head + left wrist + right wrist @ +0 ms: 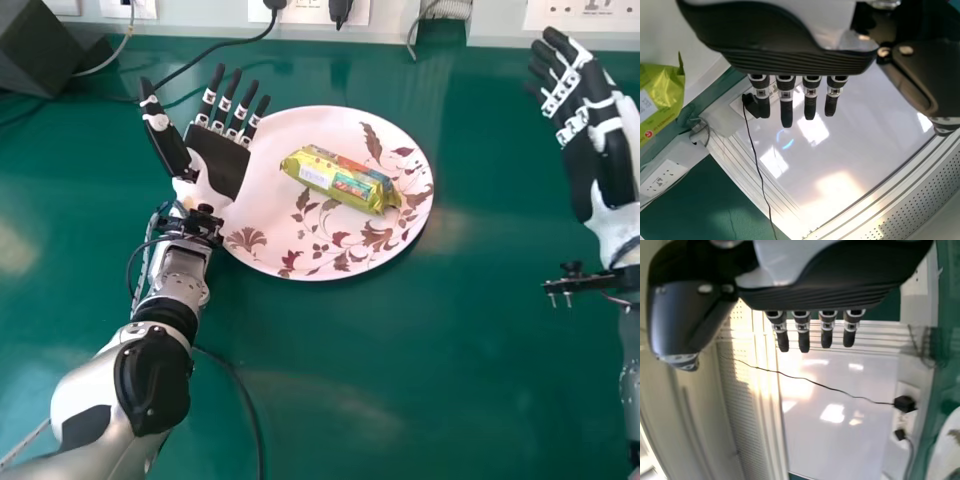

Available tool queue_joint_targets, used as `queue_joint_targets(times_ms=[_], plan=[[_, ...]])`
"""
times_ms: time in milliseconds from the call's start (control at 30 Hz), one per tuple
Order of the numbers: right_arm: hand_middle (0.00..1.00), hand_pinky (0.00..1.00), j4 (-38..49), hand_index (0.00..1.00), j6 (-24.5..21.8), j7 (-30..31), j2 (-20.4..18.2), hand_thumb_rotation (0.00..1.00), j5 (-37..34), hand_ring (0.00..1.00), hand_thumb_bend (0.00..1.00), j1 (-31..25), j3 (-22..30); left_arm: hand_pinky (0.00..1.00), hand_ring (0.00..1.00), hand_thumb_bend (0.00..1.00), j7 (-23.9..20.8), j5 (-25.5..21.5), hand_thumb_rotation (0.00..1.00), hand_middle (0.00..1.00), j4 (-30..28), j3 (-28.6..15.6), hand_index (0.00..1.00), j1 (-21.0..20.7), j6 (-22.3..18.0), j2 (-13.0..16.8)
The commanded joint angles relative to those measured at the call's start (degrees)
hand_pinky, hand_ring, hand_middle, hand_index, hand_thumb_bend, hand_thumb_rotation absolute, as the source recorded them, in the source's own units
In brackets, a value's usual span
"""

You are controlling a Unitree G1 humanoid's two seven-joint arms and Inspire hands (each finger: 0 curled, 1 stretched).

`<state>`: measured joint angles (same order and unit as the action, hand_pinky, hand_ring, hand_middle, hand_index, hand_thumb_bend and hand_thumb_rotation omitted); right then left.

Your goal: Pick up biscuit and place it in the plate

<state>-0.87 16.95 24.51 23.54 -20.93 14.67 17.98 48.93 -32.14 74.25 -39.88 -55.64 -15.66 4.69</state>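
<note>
The yellow-green biscuit packet [342,180] lies on the white plate with brown leaf patterns [290,135], right of its middle. My left hand [220,160] is at the plate's left edge, palm up and fingers straight, apart from the packet. In the left wrist view the left hand [786,107] has its fingers extended, and the packet [660,97] is off to one side. My right hand [590,130] is at the right, well away from the plate, with its fingers straight; the right wrist view has the right hand [804,335] and part of the plate [942,455].
A dark box [50,50] stands at the back left of the green table [400,380]. Cables run across the back and beside the left arm. Wall sockets [310,10] line the rear edge.
</note>
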Motion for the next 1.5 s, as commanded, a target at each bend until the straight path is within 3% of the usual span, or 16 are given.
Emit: queue_joint_targets(times_ms=[0, 367, 700, 1467], plan=[[1.0, 1.0, -1.5, 1.0, 1.4, 1.5, -1.0, 0.95, -2.5, 1.0, 0.83, 0.7, 1.0, 0.88, 0.89, 1.0, 0.2, 0.0, 1.0, 0.98, 1.2, -0.1, 1.0, 2.4, 0.9, -0.6], [1.0, 1.0, -13.2, 1.0, 3.7, 12.1, -4.7, 0.95, -14.9, 1.0, 0.86, 6.1, 4.7, 0.85, 0.89, 1.0, -0.4, 0.7, 0.98, 0.98, 1.2, 0.5, 1.0, 2.4, -0.2, -0.6], [1.0, 1.0, -25.2, 1.0, 6.3, 20.5, -5.3, 1.0, -17.8, 1.0, 0.87, 11.4, 7.8, 0.97, 0.97, 1.0, -0.7, 1.0, 0.95, 1.0, 1.2, 0.6, 1.0, 2.4, -0.4, -0.6], [1.0, 1.0, -30.5, 1.0, 4.5, 20.8, -6.0, 1.0, -16.5, 1.0, 0.86, 13.8, 9.0, 1.0, 1.0, 1.0, -0.5, 0.7, 1.0, 1.0, 1.2, 0.0, 1.0, 2.2, 0.0, -0.7]])
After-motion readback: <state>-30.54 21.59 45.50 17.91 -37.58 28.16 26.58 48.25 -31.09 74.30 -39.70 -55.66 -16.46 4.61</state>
